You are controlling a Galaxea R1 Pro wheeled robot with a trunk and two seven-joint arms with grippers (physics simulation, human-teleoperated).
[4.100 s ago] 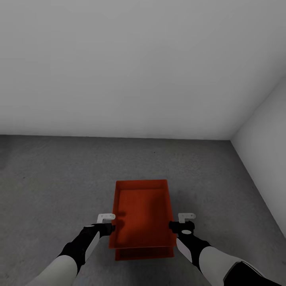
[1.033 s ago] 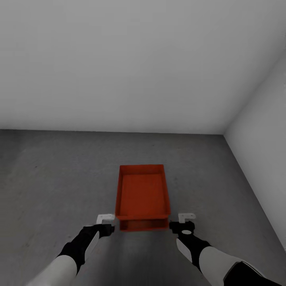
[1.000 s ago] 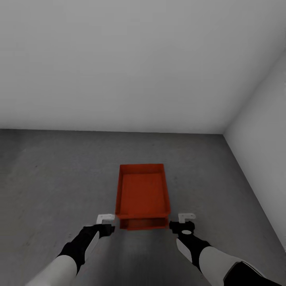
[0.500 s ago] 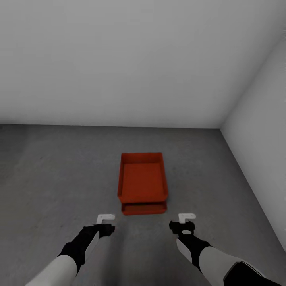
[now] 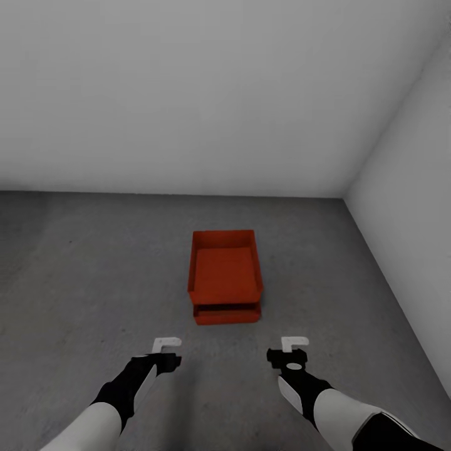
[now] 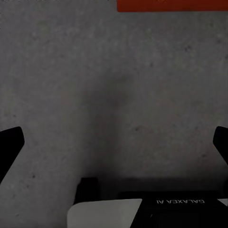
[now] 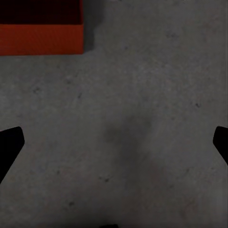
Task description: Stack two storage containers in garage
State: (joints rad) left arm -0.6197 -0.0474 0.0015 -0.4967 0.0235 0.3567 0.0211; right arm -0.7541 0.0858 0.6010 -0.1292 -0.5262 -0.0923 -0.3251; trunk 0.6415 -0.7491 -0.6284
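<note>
Hovering low over the dark grey floor (image 5: 94,269), the left pincer (image 5: 166,351) and the right pincer (image 5: 293,349) are both spread wide and hold nothing, each at the end of a black-and-white arm reaching forward from the lower edge of the head view. Ahead of them and between their lines, apart from both, the two storage containers (image 5: 224,275) sit stacked on the floor, the upper orange-red bin resting on the lower one, whose front wall shows beneath it. A corner of the stack shows in the right wrist view (image 7: 40,28). Plain white walls (image 5: 188,94) meet in a corner behind and to the right
</note>
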